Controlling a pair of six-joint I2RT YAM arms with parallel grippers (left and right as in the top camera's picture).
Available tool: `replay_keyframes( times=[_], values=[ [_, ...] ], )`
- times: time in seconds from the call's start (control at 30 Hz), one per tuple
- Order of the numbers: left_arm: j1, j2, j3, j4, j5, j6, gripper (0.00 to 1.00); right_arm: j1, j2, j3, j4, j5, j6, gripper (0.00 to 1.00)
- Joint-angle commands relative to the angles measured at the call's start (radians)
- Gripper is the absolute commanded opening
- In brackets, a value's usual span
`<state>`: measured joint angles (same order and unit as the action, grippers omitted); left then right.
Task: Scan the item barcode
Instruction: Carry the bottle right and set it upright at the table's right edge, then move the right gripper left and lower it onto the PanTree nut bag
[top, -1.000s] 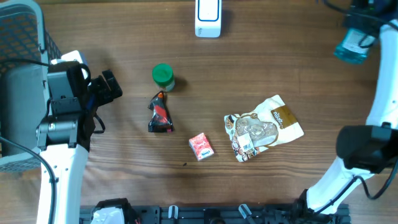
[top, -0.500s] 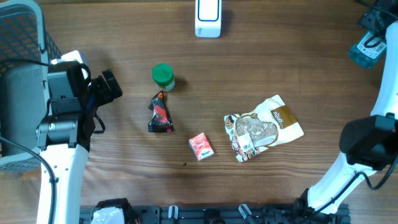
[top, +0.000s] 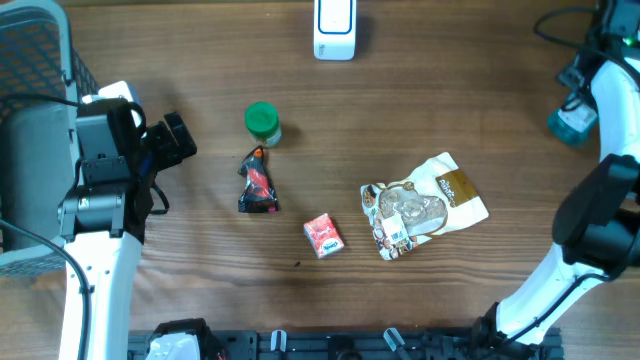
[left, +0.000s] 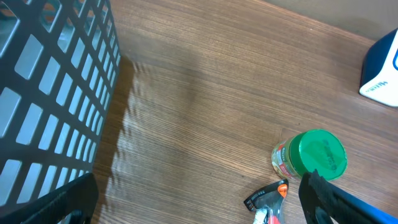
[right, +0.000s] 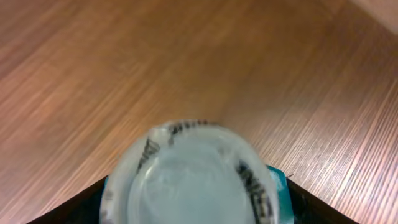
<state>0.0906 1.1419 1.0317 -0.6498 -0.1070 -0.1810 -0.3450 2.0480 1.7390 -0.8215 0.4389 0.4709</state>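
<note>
A teal tub with a clear white lid (right: 193, 180) fills the bottom of the right wrist view, with my right gripper (right: 193, 202) shut on its sides. Overhead, that tub (top: 566, 122) hangs at the table's far right edge under the right gripper (top: 574, 108). The white and blue scanner (top: 334, 28) stands at the back centre, well left of the tub. No barcode shows on the tub. My left gripper (top: 180, 140) stays open over bare wood at the left, its dark fingertips (left: 336, 199) wide apart.
A green-lidded jar (top: 262, 122), a red and black packet (top: 257, 184), a small red box (top: 323, 236) and a brown and white snack bag (top: 420, 205) lie mid-table. A dark mesh basket (top: 30, 60) stands at the left edge, close beside the left gripper.
The right arm has carried the teal tub from the back right corner toward the front along the right edge. The left arm has not moved.
</note>
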Motion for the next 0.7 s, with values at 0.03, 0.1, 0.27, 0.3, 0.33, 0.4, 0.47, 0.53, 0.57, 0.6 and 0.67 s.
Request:
replay_keyframes(
  times=[0.03, 0.1, 0.27, 0.3, 0.33, 0.4, 0.47, 0.53, 0.57, 0.6, 0.67],
  values=[
    [-0.003, 0.003, 0.006, 0.003, 0.006, -0.009, 1.00, -0.084, -0.009, -0.060, 0.055, 0.045, -0.010, 0.67],
    [-0.003, 0.003, 0.006, 0.003, 0.005, -0.009, 1.00, -0.115, -0.009, -0.063, 0.070, 0.043, -0.023, 0.67],
    [-0.003, 0.003, 0.006, 0.003, 0.006, -0.009, 1.00, -0.120, -0.009, -0.063, 0.058, -0.004, -0.018, 0.71],
    [-0.003, 0.003, 0.006, 0.003, 0.005, -0.009, 1.00, -0.116, -0.010, -0.063, 0.056, -0.011, -0.007, 0.73],
    [-0.003, 0.003, 0.006, 0.003, 0.005, -0.009, 1.00, -0.111, -0.010, -0.063, 0.051, -0.010, 0.007, 0.75],
    [-0.003, 0.003, 0.006, 0.003, 0.006, -0.009, 1.00, -0.100, -0.010, -0.063, 0.047, -0.010, 0.014, 0.79],
    [-0.003, 0.003, 0.006, 0.003, 0.005, -0.009, 1.00, -0.091, -0.010, -0.063, 0.039, -0.010, 0.029, 0.84],
    [-0.003, 0.003, 0.006, 0.003, 0.006, -0.009, 1.00, -0.087, -0.010, -0.063, 0.019, -0.009, 0.051, 0.83],
    [-0.003, 0.003, 0.006, 0.003, 0.005, -0.009, 1.00, -0.087, -0.010, -0.063, 0.012, -0.010, 0.055, 0.84],
    [-0.003, 0.003, 0.006, 0.003, 0.006, -0.009, 1.00, -0.087, -0.010, -0.063, 0.008, -0.011, 0.056, 0.84],
    [-0.003, 0.003, 0.006, 0.003, 0.006, -0.009, 1.00, -0.087, -0.010, -0.063, -0.012, -0.013, 0.074, 0.84]
  ],
)
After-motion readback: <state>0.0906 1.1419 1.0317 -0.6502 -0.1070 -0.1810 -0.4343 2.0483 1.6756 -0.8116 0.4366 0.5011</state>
